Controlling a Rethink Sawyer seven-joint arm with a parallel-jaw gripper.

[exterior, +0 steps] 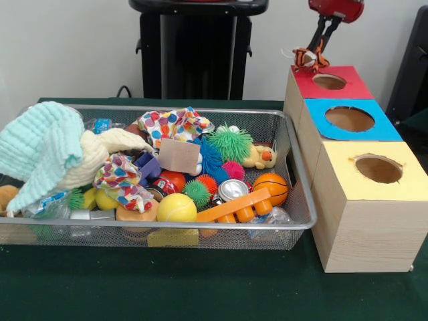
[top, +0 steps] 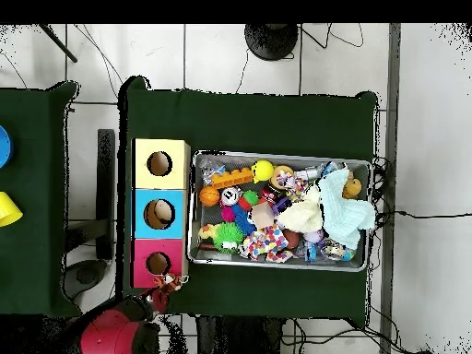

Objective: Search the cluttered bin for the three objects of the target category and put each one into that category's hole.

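My gripper (exterior: 319, 45) is shut on the orange-black striped tiger plush (exterior: 307, 59) and holds it over the far left corner of the red-topped box (exterior: 356, 88), beside its round hole (exterior: 329, 81). In the overhead view the gripper (top: 165, 292) and tiger (top: 172, 279) sit at the red box's (top: 140, 267) edge, just short of the hole (top: 158, 263). The yellow duck (exterior: 262, 156) lies in the wire-mesh bin (exterior: 200, 226) near its right end. A tan furry plush (exterior: 7, 195) shows at the bin's left end, mostly hidden.
A blue-topped box (exterior: 389, 131) and a yellow-topped box (exterior: 348, 182) stand in line with the red one, right of the bin. The bin holds a mint towel (exterior: 40, 147), a green spiky ball (exterior: 229, 142), a small basketball (exterior: 270, 187), a yellow ball (exterior: 176, 208) and other clutter.
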